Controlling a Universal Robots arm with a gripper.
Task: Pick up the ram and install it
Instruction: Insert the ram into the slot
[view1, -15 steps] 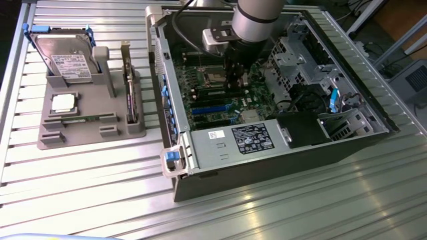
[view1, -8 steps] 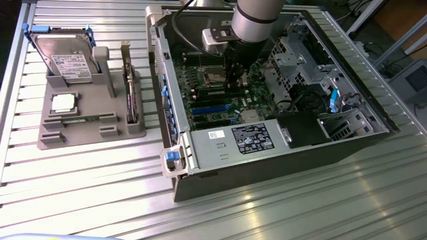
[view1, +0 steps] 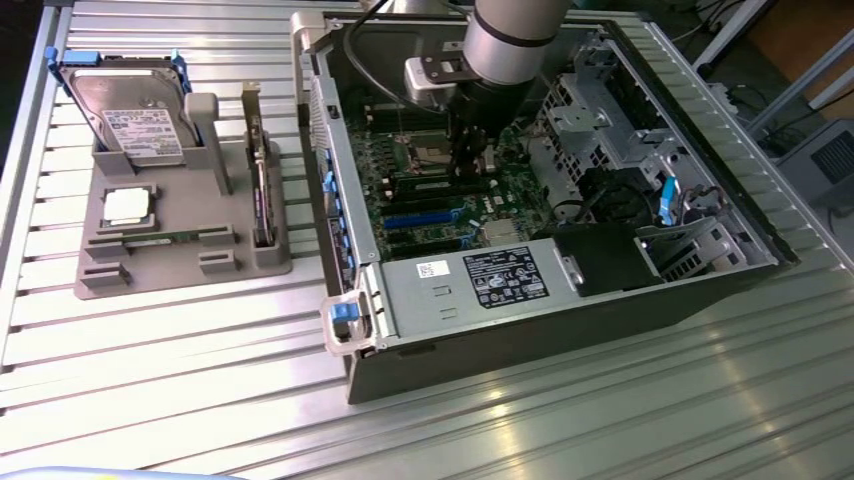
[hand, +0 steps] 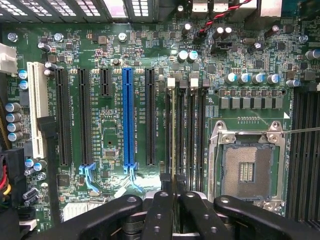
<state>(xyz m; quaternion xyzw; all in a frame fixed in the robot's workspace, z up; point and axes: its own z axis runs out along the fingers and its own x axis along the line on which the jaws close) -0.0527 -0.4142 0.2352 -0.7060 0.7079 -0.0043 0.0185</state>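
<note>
A: Item one, the claw. Where was it, and in what state?

B: Inside the open computer case, low over the green motherboard. Its dark fingers were clenched on the ram, seen edge-on as a thin upright strip.

A: Item two, the ram. Position?

B: Standing in line with one of the memory slots, just beside the empty processor socket. Whether it was fully seated could not be told.

A: Item three, slots on the board?

B: One white slot, several black ones, one blue slot.

A: Item four, outside the case?

B: A grey holder near the far corner of the ribbed metal surface on the exterior view's left. It carried a hard drive propped upright, a square silver chip lying flat, and a dark card standing on edge. The case stood beside it, toward the exterior view's right.
</note>
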